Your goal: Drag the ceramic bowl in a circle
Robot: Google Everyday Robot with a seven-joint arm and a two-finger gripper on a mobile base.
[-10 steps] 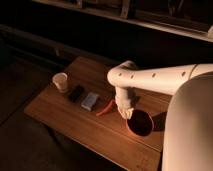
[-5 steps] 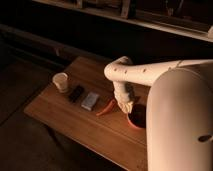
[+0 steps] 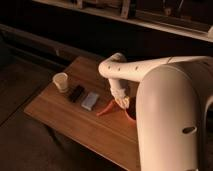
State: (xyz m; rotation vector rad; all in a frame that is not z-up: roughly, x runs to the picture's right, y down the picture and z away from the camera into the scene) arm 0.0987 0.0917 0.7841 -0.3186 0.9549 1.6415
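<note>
A: Bowl?
B: Bowl point(image 3: 129, 116): on the table's point(image 3: 75, 120) right side, mostly hidden behind the arm point(image 3: 167, 107).
A: Gripper?
B: Gripper point(image 3: 121, 102): at the bowl's left rim; grip state, cannot tell.

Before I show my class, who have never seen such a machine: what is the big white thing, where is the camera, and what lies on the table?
The big white shape is a robot arm. One camera looks down past it at a wooden table; its mounting is unknown. The gripper at the arm's end is down at the red-orange ceramic bowl, mostly hidden behind the arm; whether it holds the bowl cannot be told. Also there: a white cup, a dark flat object, a pale block and an orange carrot-shaped thing.
</note>
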